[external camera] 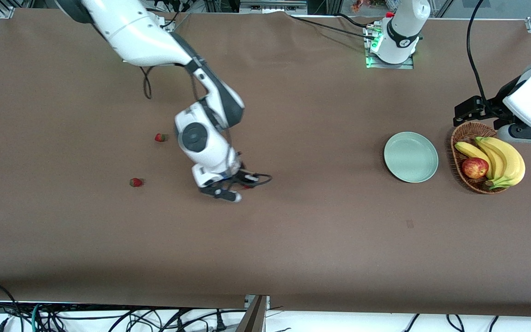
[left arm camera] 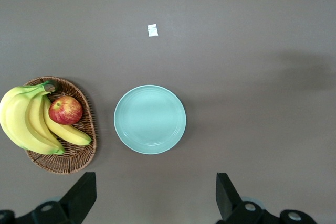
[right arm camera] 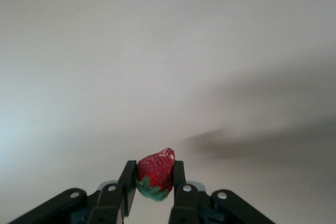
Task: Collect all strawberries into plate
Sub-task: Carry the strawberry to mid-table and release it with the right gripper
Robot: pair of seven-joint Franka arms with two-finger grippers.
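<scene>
Pinching a strawberry (right arm camera: 155, 173), the right claw (right arm camera: 153, 184) mostly hides it from the front camera.

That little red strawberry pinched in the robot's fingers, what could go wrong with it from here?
1. The right gripper holds the small red strawberry only by its sides, so it might slip or get squashed.
2. The round pale mint-green plate lies toward the left arm's end of the table, a long carry.
3. The left gripper waits open above the plate; the arms could crowd there.
</scene>
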